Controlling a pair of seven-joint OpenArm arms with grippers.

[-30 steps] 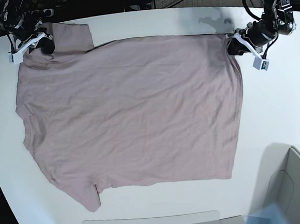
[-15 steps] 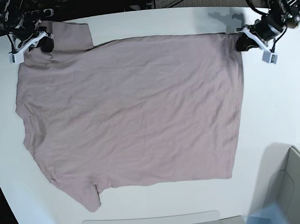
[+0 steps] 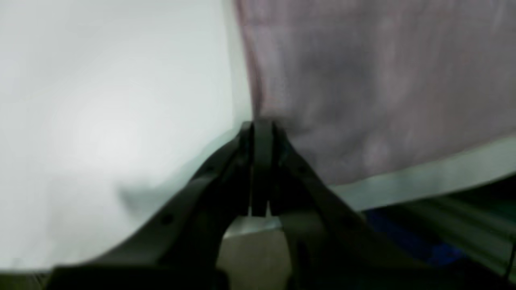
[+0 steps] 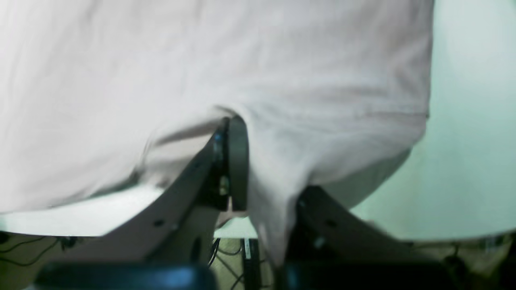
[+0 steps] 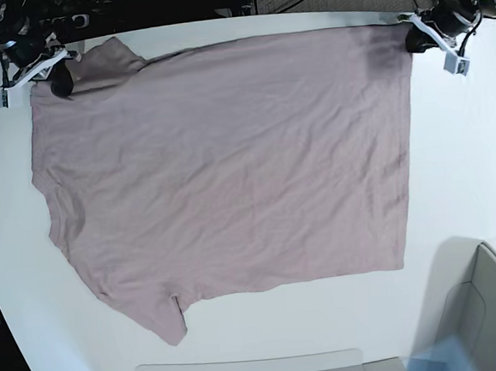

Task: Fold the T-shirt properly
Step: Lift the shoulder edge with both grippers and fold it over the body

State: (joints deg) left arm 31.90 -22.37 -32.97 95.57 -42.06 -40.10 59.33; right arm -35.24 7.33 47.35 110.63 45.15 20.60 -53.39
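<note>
One T-shirt (image 5: 225, 166), dusty mauve, short-sleeved, lies spread with its near part on the white counter (image 5: 461, 160) and its far edge held up in the air by both pincers, wrinkled, its hem edge running down the base view's right side and its two sleeves at that view's left, one at the top corner and one at the bottom. Two pincers, one at each far corner of the T-shirt. Left pincer (image 5: 415, 38): black, at the T-shirt's hem corner on the base view's upper right; in its wrist view the left pincer (image 3: 262, 125) has its jaws pressed together with the cloth corner (image 3: 363, 88) meeting their tips, clenched on the T-shirt. Right pincer (image 5: 59, 76): at the T-shirt's upper sleeve and shoulder on the base view's upper left; in its wrist view the right pincer (image 4: 236, 129) is clamped on a bunched fold of the T-shirt (image 4: 201, 72), cloth draping over one finger and hanging past the counter's edge. Around the T-shirt: one grey bin (image 5: 490, 312) at the counter's corner beyond the hem, well apart from the cloth; one pale tray edge (image 5: 245, 370) along the counter's near side, below the lower sleeve; dark cables (image 5: 173, 2) behind the counter's far edge. Nothing lies on the T-shirt.
</note>
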